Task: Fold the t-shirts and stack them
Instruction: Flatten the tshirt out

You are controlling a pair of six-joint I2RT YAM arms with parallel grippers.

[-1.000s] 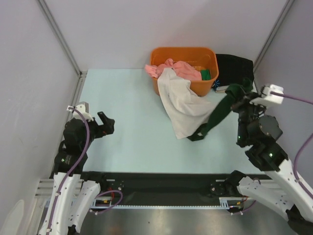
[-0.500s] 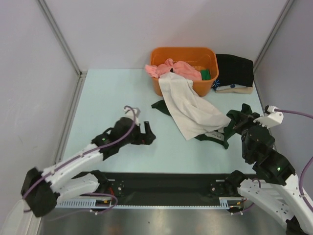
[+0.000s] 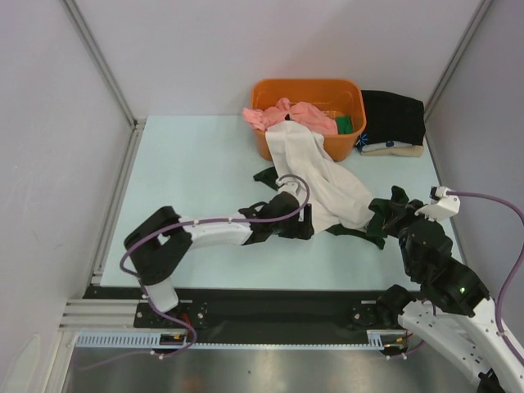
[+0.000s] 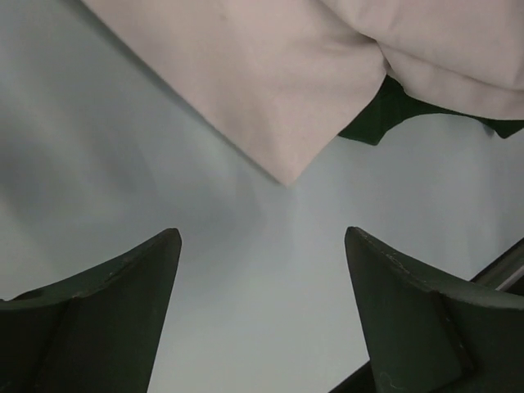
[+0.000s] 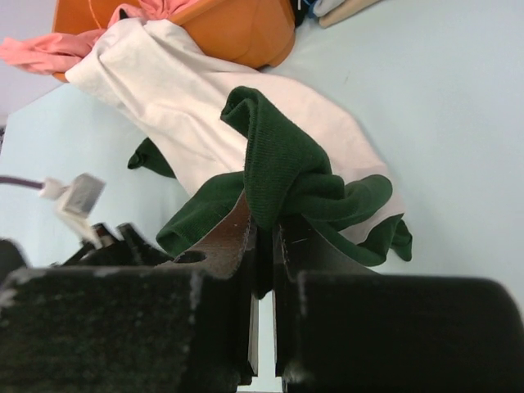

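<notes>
Where the arms are bolted, nearest me: both reach out low over the pale table (image 3: 196, 164).
Right gripper (image 5: 262, 237): on the right side, jaws pressed together on a bunched green sleeve (image 5: 278, 164), which stands up in a fold above the fingers.
Left gripper (image 4: 262, 246): stretched across the middle of the table, fingers spread wide with nothing between them, facing a corner of the cream cloth but not touching it.
Cream shirt (image 3: 319, 176): draped from the basket down onto the table, its lower part lying between the two grippers, with dark green trim showing on either side.
Orange basket (image 3: 344, 146): at the far edge, a pink shirt (image 3: 295, 112) heaped over its left rim.
Black shirt (image 3: 393, 115): just right of the basket, folded, lying on a beige piece (image 3: 405, 150) in the far right corner.
</notes>
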